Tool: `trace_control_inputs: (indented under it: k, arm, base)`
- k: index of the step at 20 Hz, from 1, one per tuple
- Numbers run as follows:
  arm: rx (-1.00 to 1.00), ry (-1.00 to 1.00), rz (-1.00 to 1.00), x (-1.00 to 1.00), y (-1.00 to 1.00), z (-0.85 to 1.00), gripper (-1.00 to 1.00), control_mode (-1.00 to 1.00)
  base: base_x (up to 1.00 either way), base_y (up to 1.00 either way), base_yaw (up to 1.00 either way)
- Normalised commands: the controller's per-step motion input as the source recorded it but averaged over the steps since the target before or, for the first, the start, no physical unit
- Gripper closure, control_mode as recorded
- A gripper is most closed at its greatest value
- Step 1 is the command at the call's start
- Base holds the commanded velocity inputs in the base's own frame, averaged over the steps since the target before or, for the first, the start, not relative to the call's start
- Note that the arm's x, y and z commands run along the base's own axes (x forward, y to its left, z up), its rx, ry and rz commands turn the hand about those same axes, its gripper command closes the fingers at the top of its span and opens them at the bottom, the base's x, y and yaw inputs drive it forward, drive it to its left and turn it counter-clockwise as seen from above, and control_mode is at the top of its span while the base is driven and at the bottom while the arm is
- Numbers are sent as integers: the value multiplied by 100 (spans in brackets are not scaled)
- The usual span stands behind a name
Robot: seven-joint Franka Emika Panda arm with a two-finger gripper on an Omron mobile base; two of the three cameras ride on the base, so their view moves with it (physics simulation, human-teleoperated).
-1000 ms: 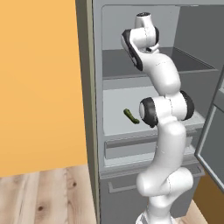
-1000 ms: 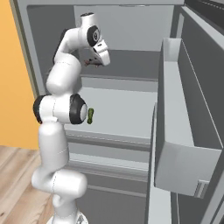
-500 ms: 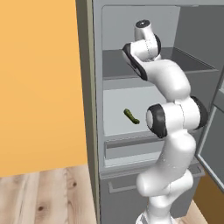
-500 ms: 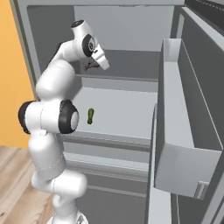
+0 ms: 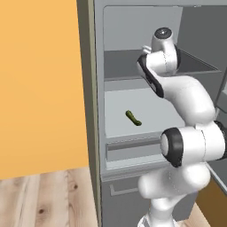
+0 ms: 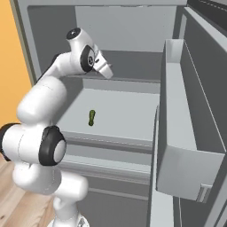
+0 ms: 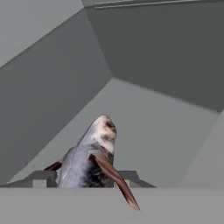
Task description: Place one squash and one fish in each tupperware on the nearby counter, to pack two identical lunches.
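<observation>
Hand view: pincer (image 7: 87, 180) clamped on grey fish (image 7: 89, 157) (open shelf (image 7: 166, 131) beyond).

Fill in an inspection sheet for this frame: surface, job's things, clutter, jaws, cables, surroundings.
Surface: grey fridge shelves, upper and lower.
Job's things: dark grey fish held up in the gripper, off the upper shelf; slim dark green squash lying alone on the lower shelf.
Clutter: nothing seen.
Jaws: one at each side of the fish, holding it.
Cables: nothing seen.
Surroundings: open fridge door with a bin, orange wall, wooden floor.
</observation>
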Motion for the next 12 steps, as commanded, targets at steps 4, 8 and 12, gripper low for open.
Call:
trace_control_inputs:
  k: [4,8,12]
  arm:
    - [0,37,-3,-100,1,63,100,-100]
    - [-4,-2,-3,-100,12,-2,100,-100]
    - [-9,-30,0,-100,22,-45,100,-100]
  base:
    - [0,0,0]
    - [0,0,0]
    - [0,0,0]
